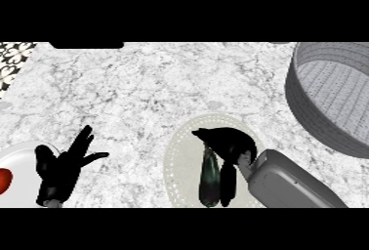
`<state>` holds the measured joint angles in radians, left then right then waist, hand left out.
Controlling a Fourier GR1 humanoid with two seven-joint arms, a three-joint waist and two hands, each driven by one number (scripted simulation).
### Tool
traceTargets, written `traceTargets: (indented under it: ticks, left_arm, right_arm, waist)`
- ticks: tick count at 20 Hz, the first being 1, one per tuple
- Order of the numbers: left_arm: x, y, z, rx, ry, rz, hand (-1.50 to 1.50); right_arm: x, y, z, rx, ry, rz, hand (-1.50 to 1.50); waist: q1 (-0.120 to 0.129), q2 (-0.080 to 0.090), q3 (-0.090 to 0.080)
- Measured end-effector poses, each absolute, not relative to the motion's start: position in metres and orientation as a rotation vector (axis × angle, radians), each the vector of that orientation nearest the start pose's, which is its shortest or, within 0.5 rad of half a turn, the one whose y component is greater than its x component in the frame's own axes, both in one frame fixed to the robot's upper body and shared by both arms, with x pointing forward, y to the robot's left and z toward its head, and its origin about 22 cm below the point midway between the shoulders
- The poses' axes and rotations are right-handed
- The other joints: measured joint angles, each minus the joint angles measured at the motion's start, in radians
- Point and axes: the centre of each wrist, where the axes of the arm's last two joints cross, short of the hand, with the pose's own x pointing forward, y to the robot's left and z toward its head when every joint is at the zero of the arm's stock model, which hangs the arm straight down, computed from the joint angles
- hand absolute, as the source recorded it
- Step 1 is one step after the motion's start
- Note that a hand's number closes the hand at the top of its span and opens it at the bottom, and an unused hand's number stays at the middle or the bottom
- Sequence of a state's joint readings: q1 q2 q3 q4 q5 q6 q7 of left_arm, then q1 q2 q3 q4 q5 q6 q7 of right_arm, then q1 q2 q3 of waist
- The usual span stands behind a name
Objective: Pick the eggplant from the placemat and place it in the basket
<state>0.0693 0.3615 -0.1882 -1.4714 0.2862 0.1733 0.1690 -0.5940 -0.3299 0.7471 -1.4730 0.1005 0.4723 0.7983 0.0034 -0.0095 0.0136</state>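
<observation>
**Eggplant not yet lifted; the carry to the basket is all still to do**

The marble bench (144,97) carries everything, and the largest thing on it is the grey basket (317,124), which stands up and to the right of the right hand (231,141), apart from it, with nothing visible inside. Judged from that, no part of the placing is done.

Next in size, the pale oval placemat (181,166) lies directly under the right hand and runs on below it toward the view's lower edge. A white plate (18,156) with something red on it sits just left of the left hand (61,168), which rests spread, fingers straight and up, holding nothing.

The right hand hangs over the upper end of the eggplant (210,178), fingers curled downward about that end; whether they have actually closed on it I cannot tell, since the hand hides the contact. The eggplant lies on the placemat, so the grasp looks at best just begun, with lifting, carrying and releasing all left.

Its long axis runs nearly straight up-and-down in the view: one end tucked beneath the right hand, the other pointing back toward the robot, just left of the right forearm
</observation>
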Motion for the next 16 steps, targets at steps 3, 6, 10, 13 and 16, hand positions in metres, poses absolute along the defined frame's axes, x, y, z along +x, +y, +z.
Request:
traceTargets:
  ticks: [3, 6, 10, 13, 16]
  left_arm:
    - [0.219, 0.287, -0.022, 0.106, -1.182, -0.028, 0.0]
    - [0.22, 0.287, -0.022, 0.119, -1.175, -0.023, 0.0]
    - [0.22, 0.287, -0.021, 0.125, -1.168, -0.024, 0.0]
    - [0.219, 0.286, -0.022, 0.127, -1.178, -0.026, 0.0]
    - [0.216, 0.284, -0.025, 0.135, -1.193, -0.02, 0.0]
  right_arm:
    - [0.29, -0.095, 0.072, -0.228, -0.837, 1.529, -1.5]
    - [0.284, -0.092, 0.06, -0.221, -0.843, 1.532, -1.5]
    - [0.282, -0.093, 0.052, -0.224, -0.85, 1.528, -1.5]
    - [0.281, -0.088, 0.048, -0.226, -0.849, 1.524, -1.5]
    - [0.279, -0.092, 0.045, -0.235, -0.853, 1.527, 1.5]
  waist:
    - [-0.001, 0.001, -0.001]
    - [-0.001, 0.0, 0.0]
    - [-0.002, 0.001, -0.001]
    - [-0.002, 0.0, 0.0]
    - [-0.003, -0.003, 0.002]
